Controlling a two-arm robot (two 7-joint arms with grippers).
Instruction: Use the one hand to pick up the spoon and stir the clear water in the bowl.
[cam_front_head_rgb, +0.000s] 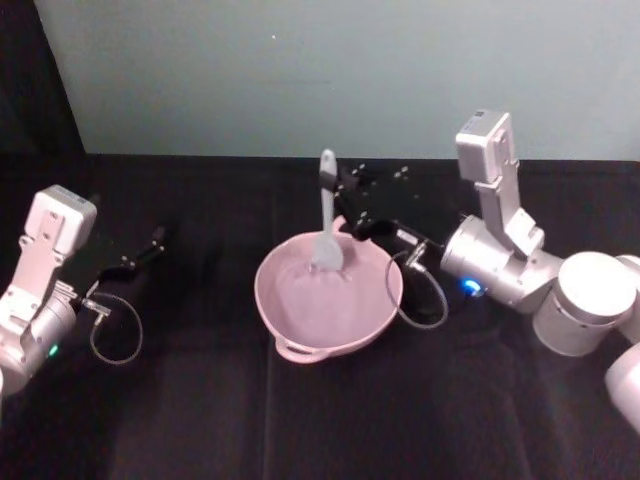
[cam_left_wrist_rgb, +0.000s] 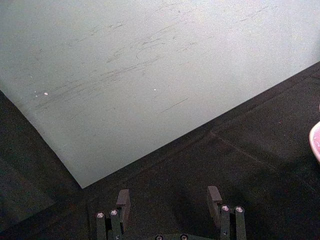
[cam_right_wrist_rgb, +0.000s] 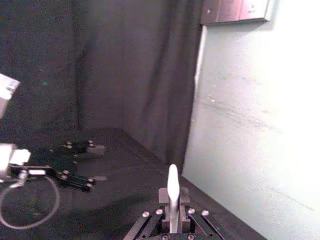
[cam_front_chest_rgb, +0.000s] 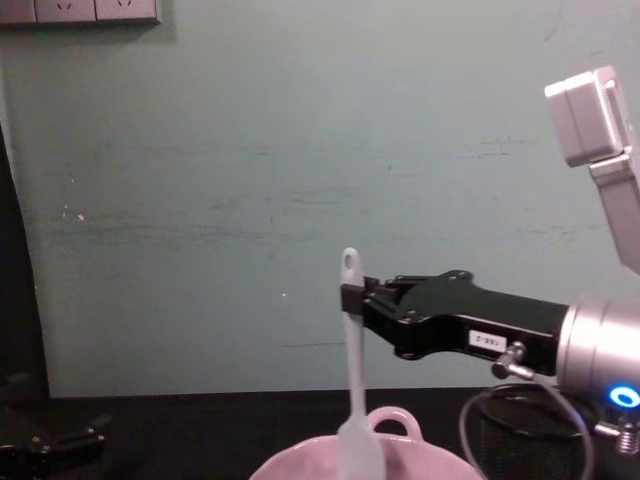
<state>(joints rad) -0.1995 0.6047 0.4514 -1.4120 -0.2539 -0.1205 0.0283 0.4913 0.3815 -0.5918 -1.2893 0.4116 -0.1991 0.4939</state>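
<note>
The right gripper (cam_front_head_rgb: 340, 192) comes in from the right, over the far rim of the bowl (cam_front_head_rgb: 268, 300). Its jaws pinch the spoon (cam_front_head_rgb: 327, 215) high on the handle, a little under the oval hole. In the chest view the right gripper (cam_front_chest_rgb: 350, 298) lies about level. The spoon (cam_front_chest_rgb: 352, 380) hangs from it nearly upright, hole end on top and flat blade down inside the bowl (cam_front_chest_rgb: 425, 462). So the long axis of the spoon is almost vertical and crosses the jaws at about a right angle.

From the head view the blade is at the far side of the bowl's inside, close to the wall under the gripper. I cannot tell if it touches the bottom, and I cannot make out the water.

The bowl sits in the middle of the black surface (cam_front_head_rgb: 300, 430), with its loop handle (cam_front_head_rgb: 300, 350) on the side nearest the robot.

The left gripper (cam_front_head_rgb: 148, 248) lies low at the left, well apart from the bowl. In its wrist view the jaws of the left gripper (cam_left_wrist_rgb: 168, 196) are spread, with nothing between them. The right arm is clearly the nearer one.

I judge that the pick-up is done and the stirring is the step in hand. The free room for the blade lies toward the robot and the middle of the bowl. A circle there, with the spoon upright, seems right. A push against the far wall could make the bowl slide.
</note>
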